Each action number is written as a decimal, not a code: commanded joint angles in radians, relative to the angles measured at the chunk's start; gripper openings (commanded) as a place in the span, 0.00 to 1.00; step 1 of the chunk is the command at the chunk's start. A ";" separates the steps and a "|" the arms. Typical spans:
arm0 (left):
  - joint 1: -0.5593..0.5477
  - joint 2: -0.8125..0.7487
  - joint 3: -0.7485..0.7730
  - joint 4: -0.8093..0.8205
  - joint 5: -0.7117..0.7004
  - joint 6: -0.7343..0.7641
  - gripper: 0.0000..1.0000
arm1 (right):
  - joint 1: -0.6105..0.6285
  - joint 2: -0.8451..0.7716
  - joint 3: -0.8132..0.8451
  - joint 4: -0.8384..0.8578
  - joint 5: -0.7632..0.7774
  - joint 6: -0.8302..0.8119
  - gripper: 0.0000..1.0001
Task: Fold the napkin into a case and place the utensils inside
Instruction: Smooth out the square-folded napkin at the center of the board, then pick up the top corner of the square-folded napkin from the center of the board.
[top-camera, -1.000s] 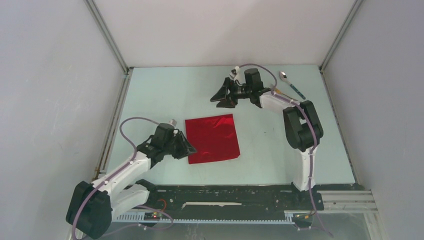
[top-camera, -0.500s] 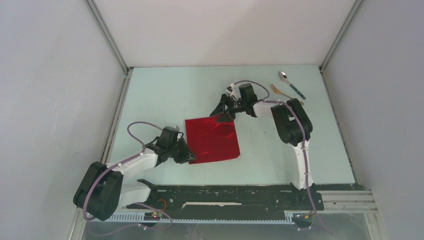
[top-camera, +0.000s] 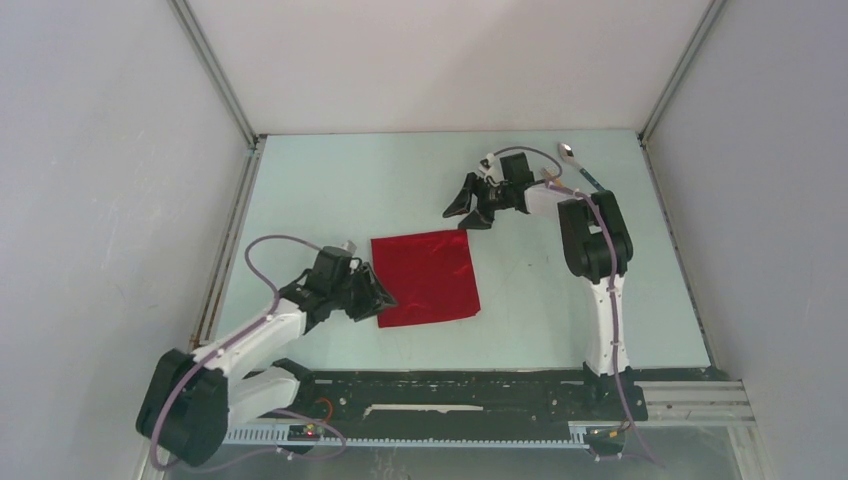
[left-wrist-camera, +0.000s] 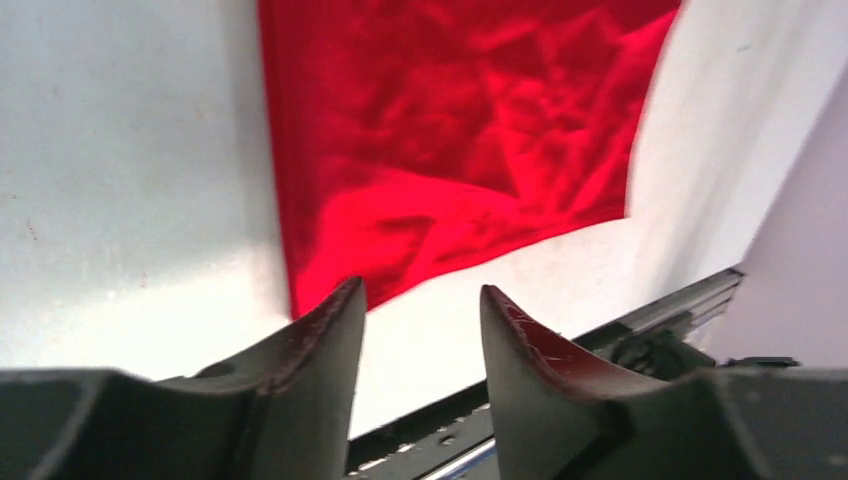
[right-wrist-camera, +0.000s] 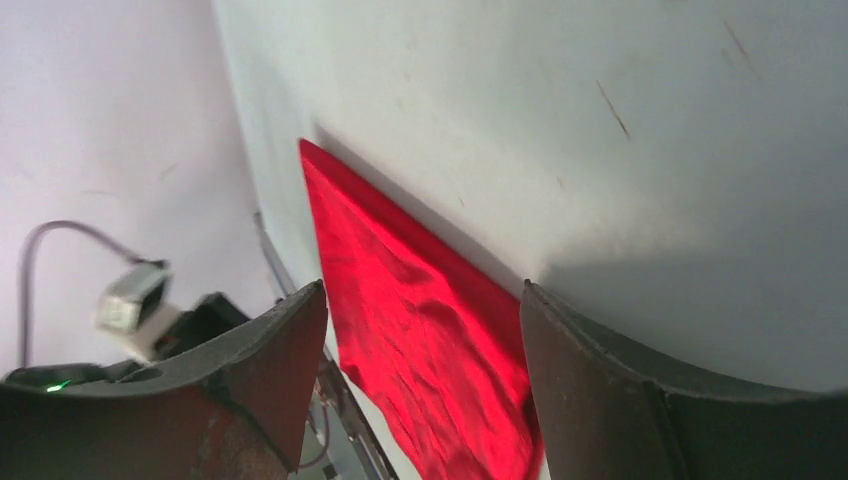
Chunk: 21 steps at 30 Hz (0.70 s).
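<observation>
Napkin (top-camera: 425, 277) flat, unfolded, mid table (top-camera: 330, 190). Left gripper (top-camera: 381, 300) is nearer, at the near-left corner, jaws apart and empty, cloth spreading right & away. Right gripper (top-camera: 468, 208) wide open, empty, off the far-right corner. Each wrist view shows a corner beside a fingertip.
</observation>
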 joint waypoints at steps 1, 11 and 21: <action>0.002 -0.131 0.092 -0.137 -0.048 0.035 0.55 | -0.007 -0.208 -0.013 -0.331 0.172 -0.193 0.79; 0.017 -0.172 -0.022 -0.162 -0.092 0.011 0.57 | 0.015 -0.532 -0.576 -0.236 0.146 -0.183 0.76; 0.018 -0.109 -0.125 -0.029 -0.081 -0.020 0.42 | 0.037 -0.584 -0.789 -0.120 0.101 -0.156 0.59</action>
